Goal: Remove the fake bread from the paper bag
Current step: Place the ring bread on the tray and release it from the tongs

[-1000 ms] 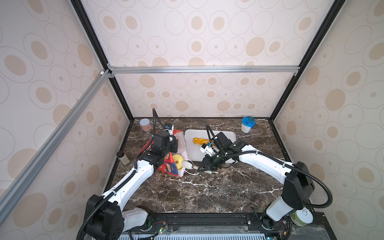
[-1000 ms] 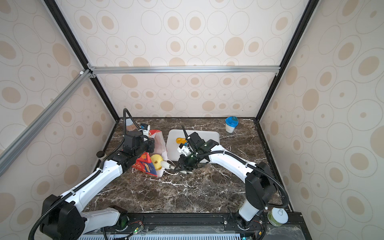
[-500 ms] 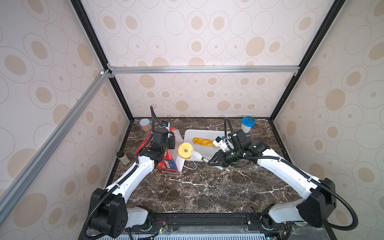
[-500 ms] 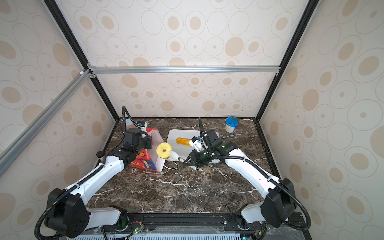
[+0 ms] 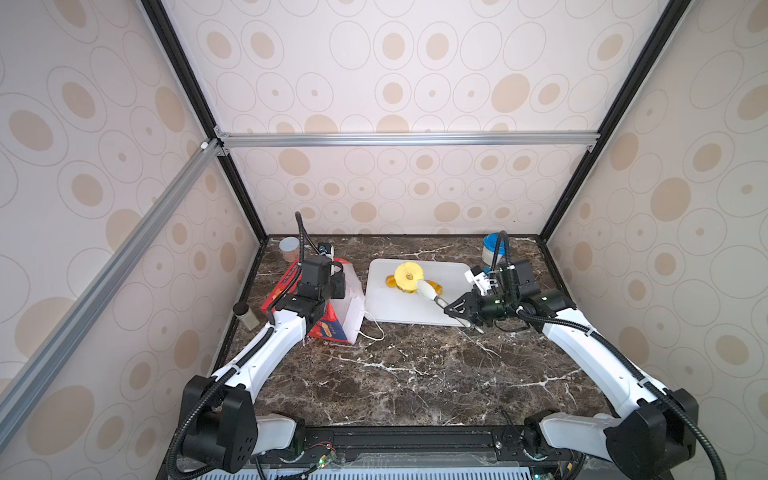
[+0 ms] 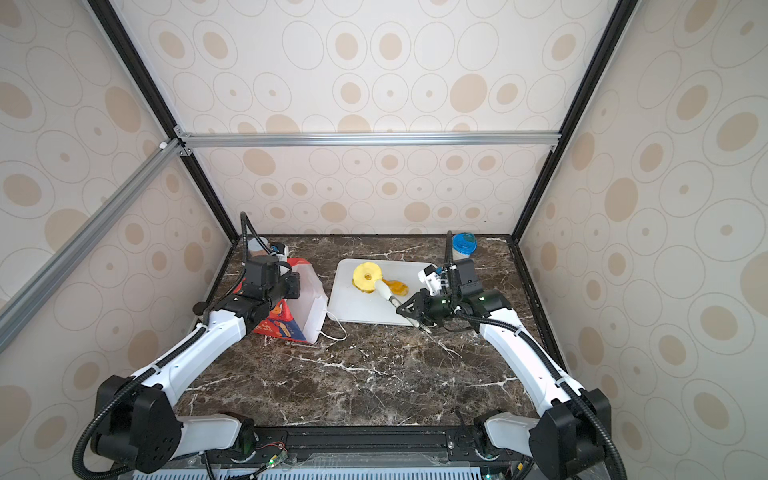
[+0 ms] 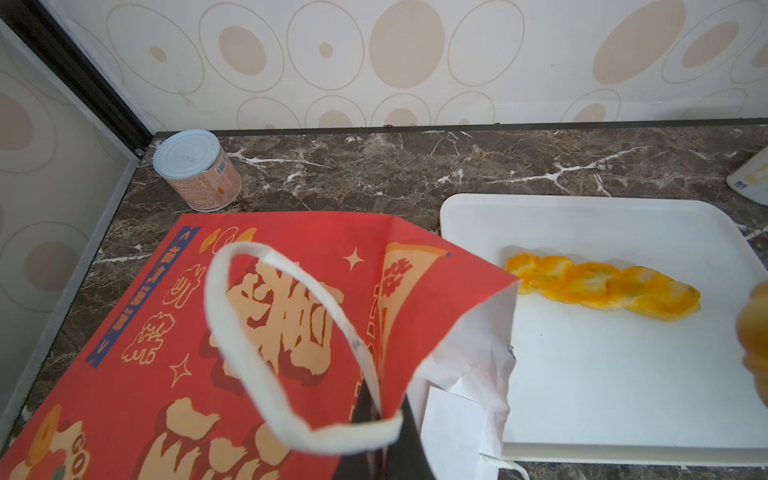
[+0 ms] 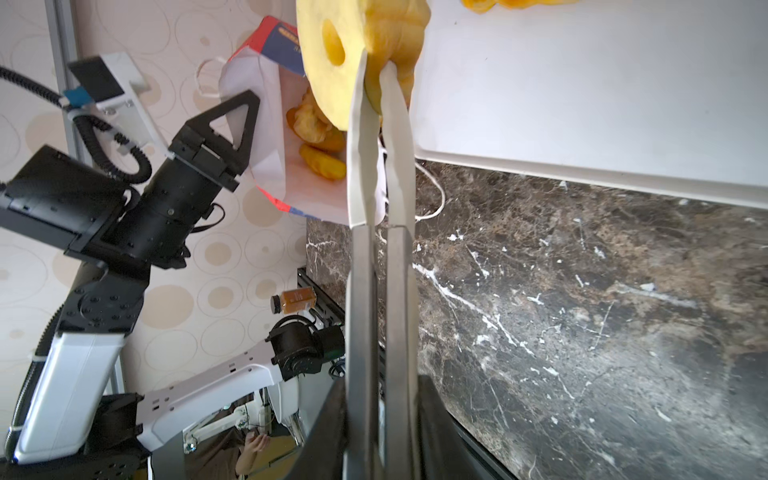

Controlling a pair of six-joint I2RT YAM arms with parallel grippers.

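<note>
Top views, bag: tall red paper bag with white inside point(image 5: 349, 303) lies tipped at centre left, mouth toward flat white rectangular tray point(image 5: 399, 311).
Top views, ring: pale yellow ring-shaped toy bread point(image 6: 367, 274) upright over tray, nipped by long steel tongs with white tips point(image 6: 384, 291); right gripper point(image 6: 415, 311) clamped on them.
Left wrist, grip: left gripper point(image 7: 384, 432) pinched on bag rim, bottom centre; orange twisted braid bread point(image 7: 602, 286) flat on tray, right.
Right wrist, stock: tan breads point(image 8: 316, 137) inside bag, upper left.
Handling: probably light, soft, squashy; take each across its narrow middle.
</note>
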